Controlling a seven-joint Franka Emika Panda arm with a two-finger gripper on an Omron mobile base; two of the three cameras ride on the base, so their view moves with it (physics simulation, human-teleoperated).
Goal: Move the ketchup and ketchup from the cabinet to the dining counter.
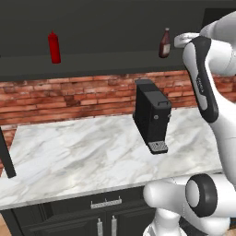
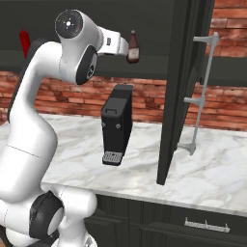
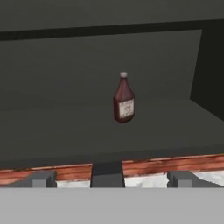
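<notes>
Two ketchup bottles stand on the open cabinet's dark shelf [image 1: 106,60]. The bright red ketchup [image 1: 54,47] is at the left, partly hidden behind my arm in the right base view [image 2: 24,38]. The dark maroon ketchup [image 3: 124,98] stands upright to the right [image 1: 164,43] [image 2: 133,47]. My gripper [image 3: 113,179] is open and holds nothing. It sits level with the shelf, facing the maroon bottle a short way in front of it, without touching it. The dining counter is out of view.
A black coffee machine [image 1: 152,115] [image 2: 116,125] stands on the marble worktop [image 1: 69,152] under the shelf, below my hand. The cabinet's open door [image 2: 181,91] with its long silver bar handle [image 2: 202,91] juts out to the right. A brick wall [image 1: 69,97] backs the worktop.
</notes>
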